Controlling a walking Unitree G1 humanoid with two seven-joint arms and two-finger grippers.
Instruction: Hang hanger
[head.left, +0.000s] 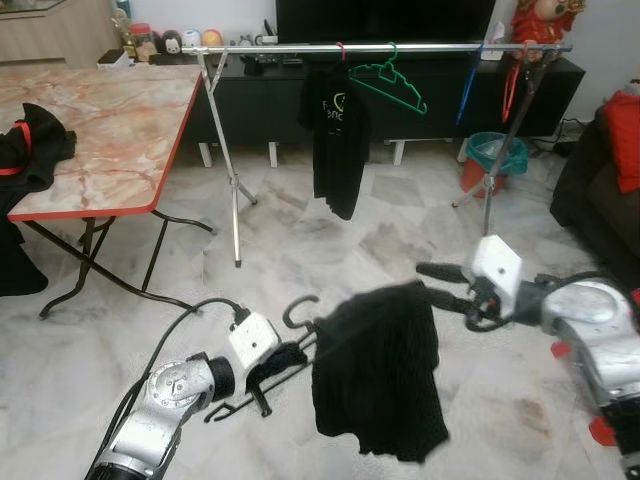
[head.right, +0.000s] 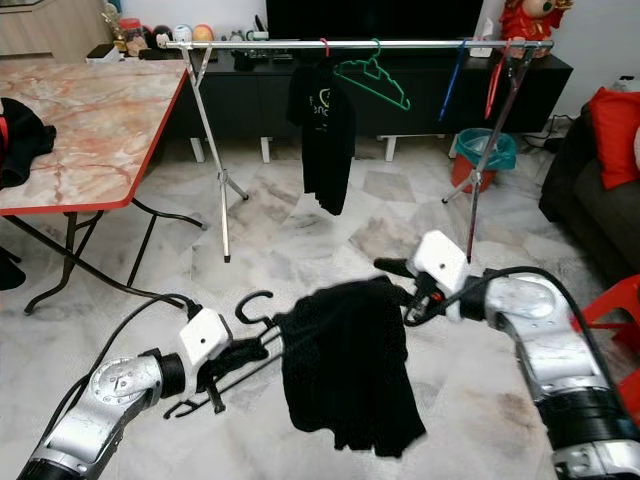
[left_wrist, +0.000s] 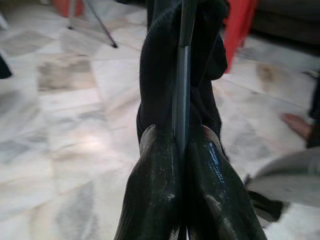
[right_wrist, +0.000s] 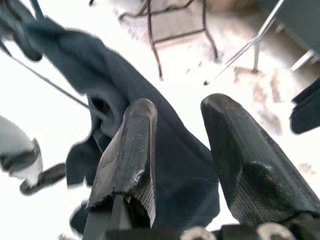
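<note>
My left gripper (head.left: 285, 362) clamps the black wire hanger (head.left: 297, 312) carrying a black garment (head.left: 380, 370), its bar lying crosswise well short of the silver clothes rail (head.left: 300, 47), while my right gripper (head.left: 440, 285) stands open at the garment's far shoulder.

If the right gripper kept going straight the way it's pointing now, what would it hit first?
Most likely the black garment draped on the hanger that the left gripper holds. The right gripper is open and points at its shoulder edge; depth is unclear, so it may already touch it.
</note>
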